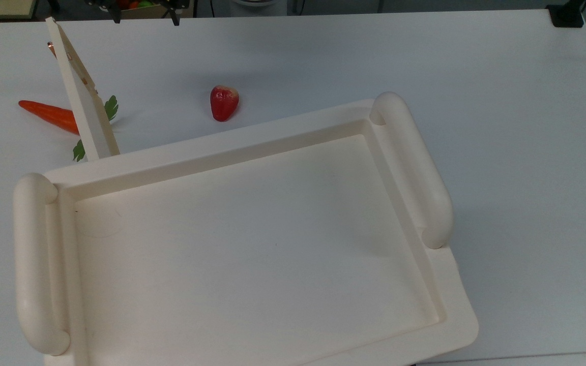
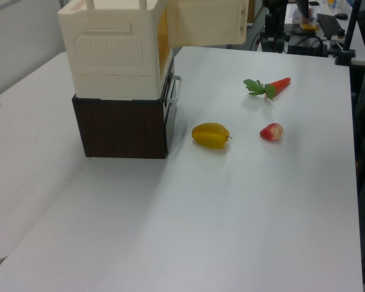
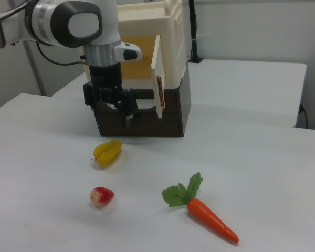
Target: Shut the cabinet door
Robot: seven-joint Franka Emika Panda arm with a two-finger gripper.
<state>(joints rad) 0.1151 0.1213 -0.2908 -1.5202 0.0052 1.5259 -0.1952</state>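
Standing wide open: cabinet door (image 3: pixel 158 79) swung well out from the cabinet (image 3: pixel 165 37), knob edge twd the camera in the right view, w/ the yellow interior exposed behind it; seen edge-on in the top view, jutting out over the carrot (image 1: pixel 49 115). Hovering well up in front of the opening, to the right view's left of the door and apart from it: gripper (image 3: pixel 113 111), fingers pointing down, looks slightly parted w/ nothing held. Approach step by the look of it, no contact yet — next prob. calls for getting onto the door's outer face near the free edge and pushing it round twd the cabinet front.
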